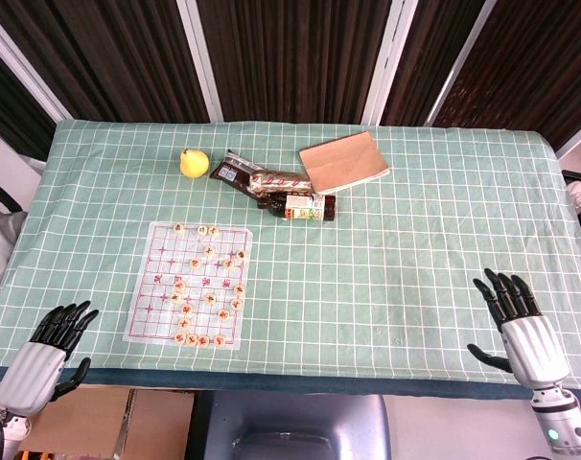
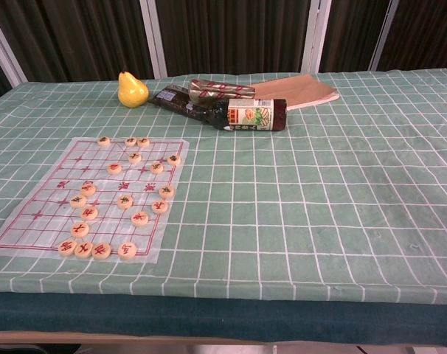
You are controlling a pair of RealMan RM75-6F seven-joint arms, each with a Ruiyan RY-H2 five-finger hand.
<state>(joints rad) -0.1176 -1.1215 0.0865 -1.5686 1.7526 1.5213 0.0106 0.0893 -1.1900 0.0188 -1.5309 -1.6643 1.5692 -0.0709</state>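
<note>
I have both hands raised at the near edge of the tabletop (image 1: 386,287), and neither is holding anything. My left hand (image 1: 51,347) sits at the near left corner with its dark fingers spread and pointing away from me, well above the cloth; my right hand (image 1: 521,331) is at the near right corner, fingers likewise apart and empty. Neither hand shows in the chest view. The thing closest to either hand is the chess board sheet (image 1: 149,287), a clear mat with red grid lines lying flat on the green checked cloth, its long axis running away from me. It lies just ahead and to the right of my left hand, near it, while my right hand is well apart from it across the cloth. Round chess pieces (image 1: 206,287) are scattered over the sheet, thickest along its right half and its near row, so the closest pieces sit at the near edge, forward and inward of my left hand. Further back, well apart from both hands, a yellow pear (image 1: 193,161) stands beside a snack packet (image 1: 257,178), a dark bottle (image 1: 305,206) lying on its side with its length across the table, and a brown notebook (image 1: 343,161) behind them.
</note>
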